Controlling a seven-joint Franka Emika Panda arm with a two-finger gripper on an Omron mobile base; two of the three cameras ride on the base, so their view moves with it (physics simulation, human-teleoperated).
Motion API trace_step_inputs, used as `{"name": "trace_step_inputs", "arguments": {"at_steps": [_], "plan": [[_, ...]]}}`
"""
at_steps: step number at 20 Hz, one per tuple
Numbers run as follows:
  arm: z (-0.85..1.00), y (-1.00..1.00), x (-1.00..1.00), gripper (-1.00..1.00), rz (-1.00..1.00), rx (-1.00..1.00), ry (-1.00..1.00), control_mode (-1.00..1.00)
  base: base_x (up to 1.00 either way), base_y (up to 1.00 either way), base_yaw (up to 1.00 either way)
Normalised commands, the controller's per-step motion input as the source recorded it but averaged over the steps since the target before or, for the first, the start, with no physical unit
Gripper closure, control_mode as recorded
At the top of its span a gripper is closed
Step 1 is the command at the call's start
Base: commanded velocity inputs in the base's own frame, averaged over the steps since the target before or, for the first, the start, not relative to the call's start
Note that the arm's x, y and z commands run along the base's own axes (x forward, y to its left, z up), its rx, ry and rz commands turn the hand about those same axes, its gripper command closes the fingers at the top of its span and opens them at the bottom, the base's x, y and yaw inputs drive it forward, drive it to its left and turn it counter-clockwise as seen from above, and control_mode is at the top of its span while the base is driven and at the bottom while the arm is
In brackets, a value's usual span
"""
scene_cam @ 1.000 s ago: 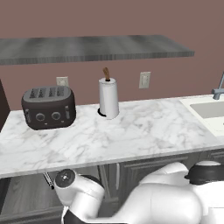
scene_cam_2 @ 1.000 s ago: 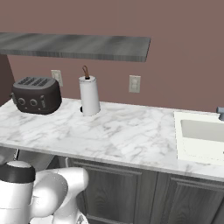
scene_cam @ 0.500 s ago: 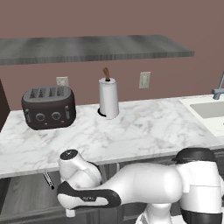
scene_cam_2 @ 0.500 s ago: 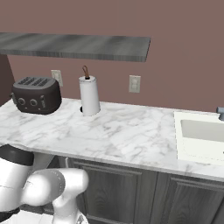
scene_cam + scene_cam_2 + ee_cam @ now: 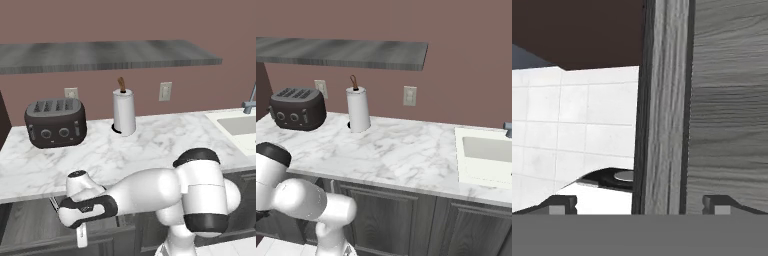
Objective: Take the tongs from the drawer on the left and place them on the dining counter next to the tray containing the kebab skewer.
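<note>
1. My jaws (image 5: pixel 640 205) stand spread as wide as they go and hold nothing; in the hand view one tip sits at either side of a vertical dark grey wood-grain edge, which I take for the drawer (image 5: pixel 662 110) front seen edge-on.
2. In the left base view my hand (image 5: pixel 82 212) hangs low, under the lip of the marble tabletop (image 5: pixel 150 150), at the dark cabinet fronts on the left.
3. The tongs I see only in part; they lie inside the drawer.
4. By my judgement they will be light, stiff and slick metal; best gripped across both arms near the middle.
5. The thin silver bar (image 5: pixel 53 204) beside my hand is the tongs, partly hidden.
</note>
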Motion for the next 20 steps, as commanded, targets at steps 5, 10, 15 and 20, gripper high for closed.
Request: {"name": "trace_step_inputs", "arguments": {"at_steps": [5, 10, 15, 20], "plan": [[-0.23, 0.22, 0.00, -1.00, 0.11, -0.03, 0.00, -1.00, 0.00, 0.00, 0.00], [-0.18, 0.15, 0.00, -1.00, 0.08, -0.03, -0.02, -1.00, 0.00, 0.00, 0.00], [-0.15, 0.08, -0.14, -1.00, 0.03, -0.01, 0.00, -1.00, 0.00, 0.00, 0.00], [-0.01, 0.08, -0.67, -1.00, 0.00, 0.00, 0.00, -1.00, 0.00, 0.00, 0.00]]}}
